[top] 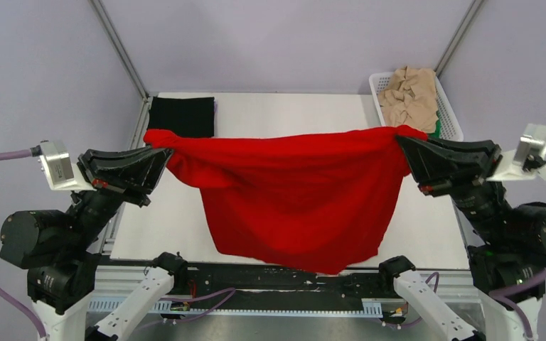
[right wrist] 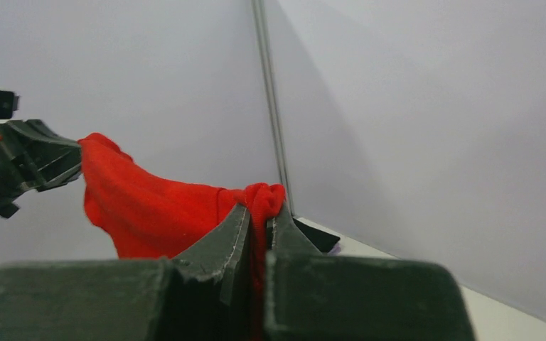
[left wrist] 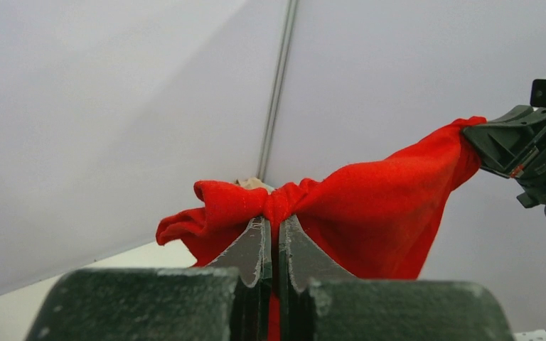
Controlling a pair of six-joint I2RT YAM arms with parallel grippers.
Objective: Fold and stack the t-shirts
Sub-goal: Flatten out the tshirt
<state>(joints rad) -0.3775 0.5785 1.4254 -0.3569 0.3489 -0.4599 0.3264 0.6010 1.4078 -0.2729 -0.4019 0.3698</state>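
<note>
**Red t-shirt stretched between both claws**

Plain bright red t-shirt point(top: 291, 199) spans mid-frame above the white counter point(top: 426, 227), sagging toward lower centre. Both arms are raised and angled inward. Left claw point(top: 167, 150) is clamped tight on one bunched corner, right claw point(top: 400, 142) on the other. Folded black t-shirt point(top: 181, 116) lies upper left; crumpled beige t-shirts point(top: 411, 96) fill the basket point(top: 379, 85) upper right.

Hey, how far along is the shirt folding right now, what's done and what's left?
Done: one black t-shirt lies folded at the table's far left corner. In hand: the red t-shirt hangs spread above it, left jaws and right jaws shut on its upper ends, not yet folded. Left: beige t-shirts and a bit of green cloth sit crumpled in the white basket at far right.
</note>
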